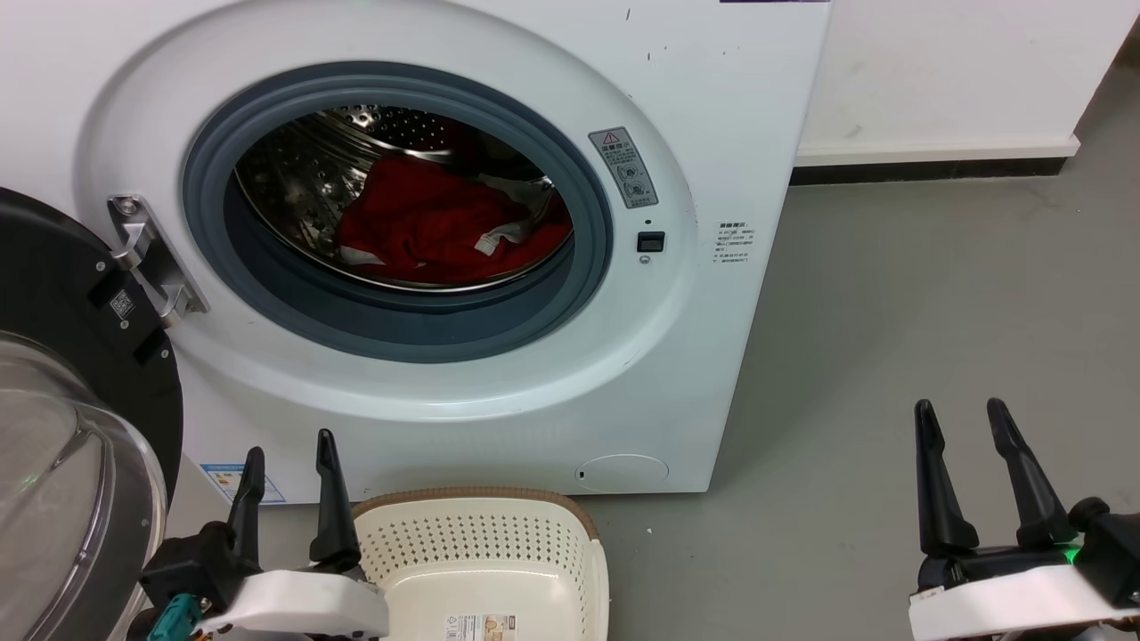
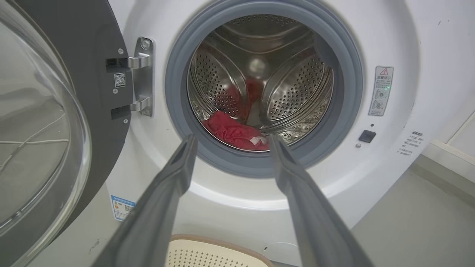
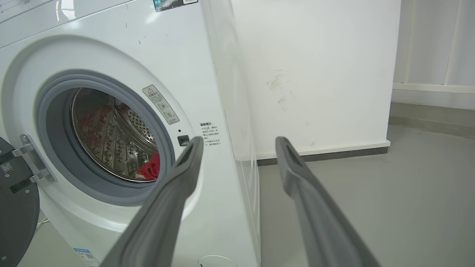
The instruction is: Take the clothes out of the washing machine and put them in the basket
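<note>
1. Reading the stickers first: the washing machine [image 1: 757, 133] has a grey warning sticker [image 1: 622, 166] with a red triangle to the right of its opening. A small block of print [image 1: 735, 243] sits further right, and I cannot make out the lettering on either.
2. The open door [image 1: 53, 294] bears a QR-code tag [image 1: 122, 304] near the hinge, and a blue-edged label [image 1: 218, 479] sits at the machine's lower left corner.
3. The steel drum [image 1: 303, 178] holds the clothes [image 1: 427, 227], a red heap with white trim lying on the drum's bottom.
4. The basket [image 1: 472, 492] stands on the floor [image 1: 891, 312] at the foot of the machine's front, below the opening. It has a paper label [image 1: 481, 628] on its base.
5. My left gripper [image 1: 289, 445] is released, fingers spread, just beside the basket's left rim.
6. My right gripper [image 1: 962, 409] is likewise released, over the floor to the right of the machine.
</note>
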`<state>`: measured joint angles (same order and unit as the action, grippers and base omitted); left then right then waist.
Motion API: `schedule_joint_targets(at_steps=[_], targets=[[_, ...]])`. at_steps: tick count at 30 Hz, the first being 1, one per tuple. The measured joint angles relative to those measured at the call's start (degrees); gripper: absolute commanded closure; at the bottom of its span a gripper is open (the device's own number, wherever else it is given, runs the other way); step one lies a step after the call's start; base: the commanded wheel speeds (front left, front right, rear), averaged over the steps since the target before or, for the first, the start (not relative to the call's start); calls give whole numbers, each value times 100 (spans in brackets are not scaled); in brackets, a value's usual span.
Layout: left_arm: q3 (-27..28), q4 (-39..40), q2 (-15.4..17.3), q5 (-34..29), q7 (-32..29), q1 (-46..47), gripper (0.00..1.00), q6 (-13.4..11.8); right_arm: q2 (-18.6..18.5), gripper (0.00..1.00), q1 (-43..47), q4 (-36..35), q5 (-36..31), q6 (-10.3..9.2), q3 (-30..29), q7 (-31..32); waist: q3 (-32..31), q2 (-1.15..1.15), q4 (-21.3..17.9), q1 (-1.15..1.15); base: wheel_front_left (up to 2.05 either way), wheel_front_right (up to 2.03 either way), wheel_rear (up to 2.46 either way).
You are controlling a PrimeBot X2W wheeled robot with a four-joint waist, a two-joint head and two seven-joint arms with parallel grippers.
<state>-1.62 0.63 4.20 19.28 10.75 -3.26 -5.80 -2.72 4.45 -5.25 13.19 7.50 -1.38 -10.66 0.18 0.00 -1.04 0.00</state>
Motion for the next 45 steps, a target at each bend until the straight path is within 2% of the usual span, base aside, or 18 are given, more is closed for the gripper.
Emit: schedule_joint_targets(at_steps=[30, 39, 45], targets=[[105, 49, -107, -1315, 339, -179, 0, 87, -4, 0, 252, -234, -1101, 0, 45, -348, -31, 0, -31, 0, 0, 0, 0], [154, 15, -122, -1600, 416, -242, 0, 132, -7, 0, 311, -268, -1337, 0, 58, -442, -56, 0, -55, 0, 0, 0, 0], [164, -43, -125, -1550, 430, -245, 0, 159, -8, 0, 312, -257, -1311, 1, 57, -442, -64, 0, -60, 0, 0, 0, 0]])
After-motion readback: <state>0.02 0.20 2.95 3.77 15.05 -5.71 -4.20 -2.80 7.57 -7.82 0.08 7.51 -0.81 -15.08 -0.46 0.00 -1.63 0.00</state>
